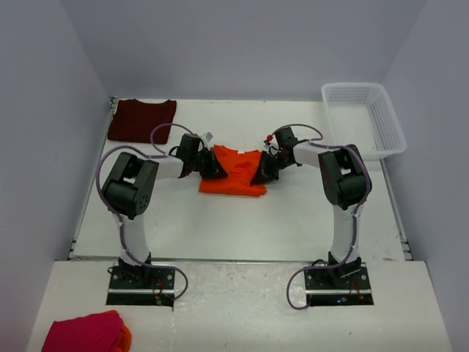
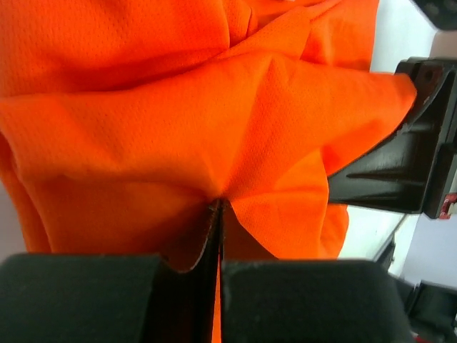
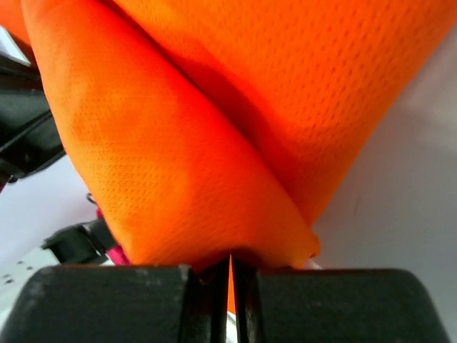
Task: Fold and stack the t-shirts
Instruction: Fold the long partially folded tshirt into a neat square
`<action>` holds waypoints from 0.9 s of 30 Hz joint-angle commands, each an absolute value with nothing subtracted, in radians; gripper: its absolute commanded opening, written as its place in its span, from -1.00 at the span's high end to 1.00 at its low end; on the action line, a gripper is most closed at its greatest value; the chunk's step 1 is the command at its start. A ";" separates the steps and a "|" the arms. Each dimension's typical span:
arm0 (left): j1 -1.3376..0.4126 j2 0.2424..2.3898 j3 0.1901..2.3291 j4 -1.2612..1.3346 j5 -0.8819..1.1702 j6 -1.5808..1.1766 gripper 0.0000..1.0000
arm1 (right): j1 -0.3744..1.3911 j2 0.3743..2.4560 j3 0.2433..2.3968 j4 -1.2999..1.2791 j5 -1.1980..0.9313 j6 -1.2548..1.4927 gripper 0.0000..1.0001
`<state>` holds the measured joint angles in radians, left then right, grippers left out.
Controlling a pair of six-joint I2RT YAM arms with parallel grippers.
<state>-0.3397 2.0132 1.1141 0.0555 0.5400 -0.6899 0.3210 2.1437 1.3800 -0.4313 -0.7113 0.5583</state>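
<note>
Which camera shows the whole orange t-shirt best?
The top external view: only it shows the whole orange t-shirt, on the table. The left wrist view shows just a close-up fold pinched in the left fingers; the right wrist view, another fold in the right fingers.

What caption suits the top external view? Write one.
Left gripper and right gripper pinch the bright orange cloth t-shirt; dark maroon cloth t-shirt lies far-left.

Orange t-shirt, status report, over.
Left gripper shut on orange t-shirt, left side; right gripper shut on its right side. Shirt doubled over between the arms. Maroon t-shirt lies far left, apart. Nothing in the way.
</note>
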 commanded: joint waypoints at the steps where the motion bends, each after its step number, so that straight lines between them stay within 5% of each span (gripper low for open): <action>1: -0.403 1.837 0.890 0.047 0.476 -0.710 1.00 | 0.388 1.973 1.195 -0.299 -0.609 0.590 1.00; 9: -0.451 1.432 0.499 0.074 0.440 -0.767 1.00 | 0.503 1.631 0.750 -0.111 -0.506 0.690 1.00; 16: -0.463 1.175 0.387 0.002 0.433 -0.755 1.00 | 0.612 1.405 0.507 -0.064 -0.428 0.779 1.00; 27: -0.494 0.941 0.449 -0.222 0.339 -0.686 1.00 | 0.722 1.140 0.590 -0.289 -0.265 0.663 0.90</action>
